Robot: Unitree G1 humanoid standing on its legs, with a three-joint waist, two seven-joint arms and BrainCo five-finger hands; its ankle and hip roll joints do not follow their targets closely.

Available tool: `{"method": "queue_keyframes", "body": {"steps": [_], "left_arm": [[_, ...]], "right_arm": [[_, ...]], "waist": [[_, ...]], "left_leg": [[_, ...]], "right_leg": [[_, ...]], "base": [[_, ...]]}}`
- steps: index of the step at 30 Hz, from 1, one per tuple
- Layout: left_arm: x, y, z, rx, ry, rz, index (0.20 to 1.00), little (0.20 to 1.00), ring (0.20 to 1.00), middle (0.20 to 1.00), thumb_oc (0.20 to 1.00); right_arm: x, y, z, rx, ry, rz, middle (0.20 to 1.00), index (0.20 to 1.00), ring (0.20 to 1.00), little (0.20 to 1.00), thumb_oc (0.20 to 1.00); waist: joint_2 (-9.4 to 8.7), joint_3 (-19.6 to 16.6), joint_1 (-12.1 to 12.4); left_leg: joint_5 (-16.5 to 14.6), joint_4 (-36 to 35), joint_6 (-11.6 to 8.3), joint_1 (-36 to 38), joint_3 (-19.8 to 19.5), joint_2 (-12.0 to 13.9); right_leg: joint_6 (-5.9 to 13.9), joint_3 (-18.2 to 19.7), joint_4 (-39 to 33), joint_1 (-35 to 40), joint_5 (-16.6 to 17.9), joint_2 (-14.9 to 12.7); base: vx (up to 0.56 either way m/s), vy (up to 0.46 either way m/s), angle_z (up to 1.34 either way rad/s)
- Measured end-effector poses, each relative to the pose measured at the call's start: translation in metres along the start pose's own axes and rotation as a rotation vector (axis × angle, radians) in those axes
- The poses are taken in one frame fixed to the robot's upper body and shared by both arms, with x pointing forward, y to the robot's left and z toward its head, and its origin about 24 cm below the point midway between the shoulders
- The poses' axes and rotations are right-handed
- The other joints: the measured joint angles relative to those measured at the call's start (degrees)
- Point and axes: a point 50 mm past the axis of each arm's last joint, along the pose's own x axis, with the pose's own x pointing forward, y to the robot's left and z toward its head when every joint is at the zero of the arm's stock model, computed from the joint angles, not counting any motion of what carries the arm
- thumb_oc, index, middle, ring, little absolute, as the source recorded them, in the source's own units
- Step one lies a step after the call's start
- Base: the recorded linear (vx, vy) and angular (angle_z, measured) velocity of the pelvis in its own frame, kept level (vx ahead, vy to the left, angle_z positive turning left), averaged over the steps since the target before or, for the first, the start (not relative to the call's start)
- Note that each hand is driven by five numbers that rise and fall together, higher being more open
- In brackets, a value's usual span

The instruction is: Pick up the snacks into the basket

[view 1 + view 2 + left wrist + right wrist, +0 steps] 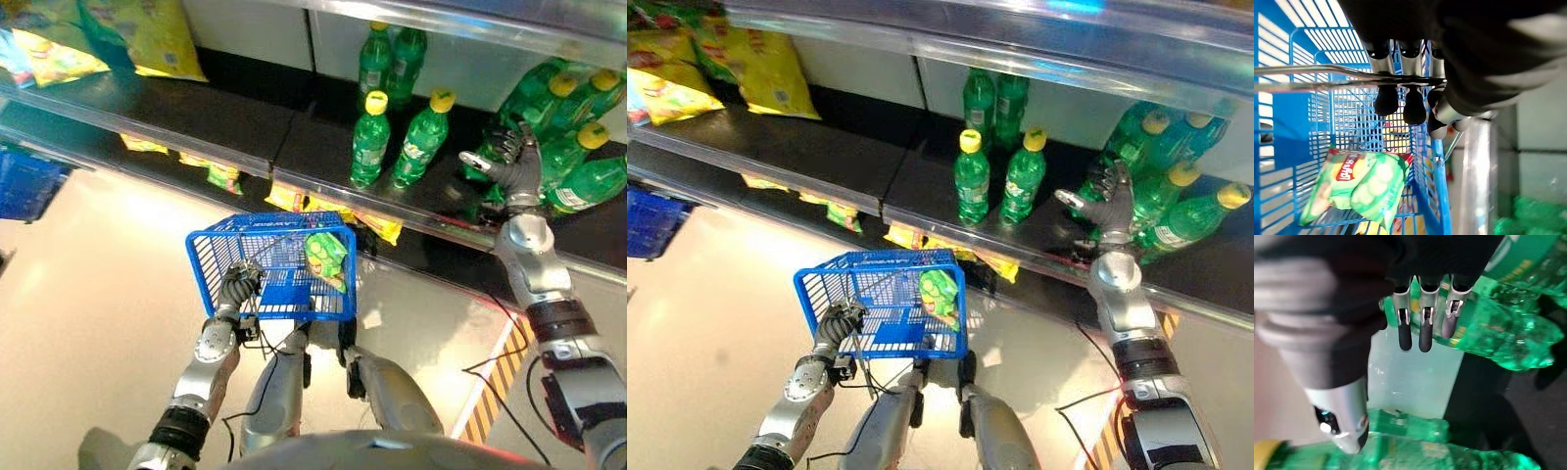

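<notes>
Snacks come first: one green snack bag (326,257) already lies inside the blue basket (220,243), leaning against its far right wall, and more yellow snack bags (157,34) sit on the upper shelf to the left, with a few others (223,177) tucked on the lower shelf behind the basket. These bags look light, soft and puffed with air, with a slick film skin; I judge they would crush or slip under a hard squeeze, so a gentle pinch at a sealed top edge or a corner seems the safest hold.

The basket hangs from the left hand (238,285), whose fingers (1386,99) are curled round its thin wire handle (1312,78) in the left wrist view.

The right hand (511,162) is up at the dark shelf (196,113) among the green bottles (370,137), well away from any snack. Its fingers (1423,335) hang loosely spread and its thumb stands apart, holding nothing, though bottles crowd close around it. A knocked bottle is the likely risk there, as they stand close together.
</notes>
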Motion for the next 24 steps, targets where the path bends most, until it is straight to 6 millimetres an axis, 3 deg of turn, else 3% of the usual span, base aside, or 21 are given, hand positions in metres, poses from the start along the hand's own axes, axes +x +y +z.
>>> {"method": "queue_keyframes", "body": {"steps": [2,6,11,17,24], "left_arm": [[0.001,-0.001,0.001,-0.001,-0.004,-0.004,0.2,0.2,0.2,0.2,0.2],[0.003,-0.001,0.004,0.0,-0.013,-0.001,0.2,0.2,0.2,0.2,0.2],[0.006,-0.001,0.009,0.003,-0.03,0.005,0.2,0.2,0.2,0.2,0.2],[0.011,0.005,0.018,0.041,-0.061,0.014,0.2,0.2,0.2,0.2,0.2],[0.011,0.007,0.018,0.043,-0.061,0.038,0.2,0.2,0.2,0.2,0.2]], "right_arm": [[0.004,-0.002,0.005,0.008,-0.017,-0.012,1.0,1.0,1.0,1.0,1.0],[0.018,-0.007,0.027,0.005,-0.087,-0.035,1.0,1.0,1.0,1.0,1.0],[0.018,-0.008,0.024,0.016,-0.069,-0.048,1.0,1.0,1.0,1.0,1.0],[0.02,-0.009,0.021,0.024,-0.054,-0.05,1.0,1.0,1.0,1.0,1.0],[0.021,-0.008,0.023,0.03,-0.057,-0.049,1.0,1.0,1.0,1.0,1.0]], "waist": [[0.02,0.4,0.0],[1.32,2.5,0.1],[1.15,3.0,0.6],[0.49,5.6,2.7],[-0.64,6.3,3.0]], "left_leg": [[0.9,-1.2,0.45,0.6,0.3,0.1],[5.6,-2.9,1.63,0.9,3.1,0.3],[6.9,-4.7,3.38,0.7,3.2,-1.6],[7.2,-4.8,3.82,0.7,3.2,-2.4],[7.3,-5.0,4.05,0.7,3.0,-2.6]], "right_leg": [[-0.22,0.7,-0.1,-0.6,0.1,0.4],[-0.62,1.8,-0.6,-1.4,0.4,0.1],[-0.5,2.1,-0.8,-2.2,0.3,-1.7],[-0.1,2.2,-0.5,-2.3,0.1,-2.5],[-0.1,2.0,-0.4,-2.3,0.1,-2.7]], "base": [[0.07,0.092,-0.22],[0.06,0.064,-0.13],[0.01,0.026,0.07],[0.0,0.001,0.01],[0.0,0.0,0.0]]}}
